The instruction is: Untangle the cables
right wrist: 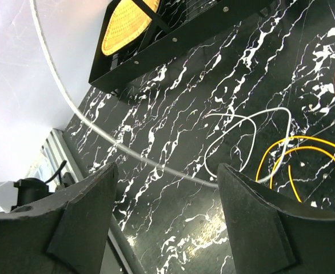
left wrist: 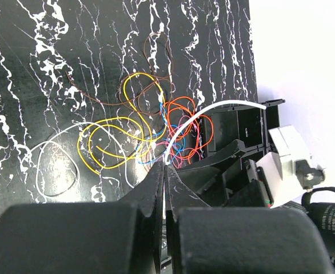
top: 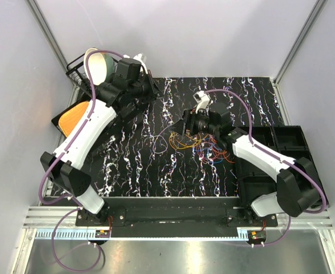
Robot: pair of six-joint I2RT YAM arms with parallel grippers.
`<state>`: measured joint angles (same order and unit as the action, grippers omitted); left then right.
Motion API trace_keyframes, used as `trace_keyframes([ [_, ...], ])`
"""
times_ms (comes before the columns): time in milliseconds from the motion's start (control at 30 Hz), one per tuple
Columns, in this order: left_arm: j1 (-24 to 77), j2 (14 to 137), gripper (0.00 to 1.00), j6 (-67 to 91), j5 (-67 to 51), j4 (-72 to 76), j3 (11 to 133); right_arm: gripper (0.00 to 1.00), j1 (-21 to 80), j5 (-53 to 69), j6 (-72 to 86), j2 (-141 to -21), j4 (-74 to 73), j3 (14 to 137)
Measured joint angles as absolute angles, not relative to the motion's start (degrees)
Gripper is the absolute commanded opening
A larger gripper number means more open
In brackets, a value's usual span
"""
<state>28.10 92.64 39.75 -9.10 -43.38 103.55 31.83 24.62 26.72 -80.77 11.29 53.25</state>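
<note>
The cables (top: 204,147) lie in a loose tangle of orange, yellow, red, blue and brown loops on the black marbled table (top: 133,165), right of centre. The left wrist view shows the same tangle (left wrist: 150,128). My left gripper (left wrist: 166,166) is shut on a white cable (left wrist: 213,108), which arcs away from its tips. In the top view the left gripper (top: 154,91) is raised at the back left. That white cable (right wrist: 87,123) curves across the right wrist view. My right gripper (right wrist: 167,168) is open over the table beside yellow loops (right wrist: 304,149), holding nothing; from above the right gripper (top: 186,130) hangs at the tangle's left edge.
A wire rack with a pale bowl (top: 99,65) stands at the back left, beside a black tray holding an orange-yellow piece (top: 76,117). Black compartment bins (top: 287,145) fill the right side. White walls close in the table on three sides.
</note>
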Motion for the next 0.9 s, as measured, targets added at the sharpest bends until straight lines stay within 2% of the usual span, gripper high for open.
trace_keyframes([
  [33,28.10,92.66,0.00,39.81,-9.17,-43.35,103.57,0.74,31.99,24.51,26.35,-81.25,11.29,53.65],
  [133,28.01,92.84,0.00,40.16,-9.41,-43.46,103.57,0.59,32.38,24.47,25.41,-82.91,11.29,54.61],
  [167,27.99,92.86,0.00,40.21,-9.50,-43.46,103.57,0.35,32.49,24.45,25.17,-83.57,11.18,54.96],
  [233,27.92,92.86,0.00,40.36,-9.74,-43.44,103.57,0.15,32.71,24.40,24.29,-84.75,10.87,55.68],
  [267,27.83,92.86,0.00,40.40,-9.91,-43.44,103.57,0.02,32.86,24.32,24.14,-85.14,10.55,56.05],
  [300,27.77,92.86,0.00,40.42,-10.02,-43.46,103.57,0.00,32.97,24.08,23.73,-85.34,10.22,56.36],
  [333,27.66,92.86,0.07,40.42,-10.11,-43.46,103.57,0.00,33.04,23.88,23.64,-85.43,9.74,56.75],
  [367,27.49,92.86,0.49,40.42,-10.17,-43.46,103.57,0.00,33.12,23.42,23.59,-85.45,9.04,57.30],
  [400,27.29,92.86,0.70,40.40,-10.33,-43.44,103.57,0.00,33.17,22.70,23.59,-85.43,8.08,58.06],
  [433,27.09,92.84,0.98,39.99,-10.46,-43.42,103.55,0.00,33.19,21.67,23.55,-85.41,6.96,59.02],
  [600,25.36,91.42,0.99,38.65,-10.59,-43.13,100.07,0.00,33.34,9.52,22.33,-83.57,-3.79,67.55],
  [700,24.05,88.40,0.99,37.23,-9.87,-43.48,94.06,0.00,33.21,-0.60,20.58,-82.37,-11.05,76.82],
  [900,23.22,82.65,0.99,33.61,-7.09,-45.19,85.76,0.00,31.33,-15.25,17.63,-78.52,-17.47,89.25],
])
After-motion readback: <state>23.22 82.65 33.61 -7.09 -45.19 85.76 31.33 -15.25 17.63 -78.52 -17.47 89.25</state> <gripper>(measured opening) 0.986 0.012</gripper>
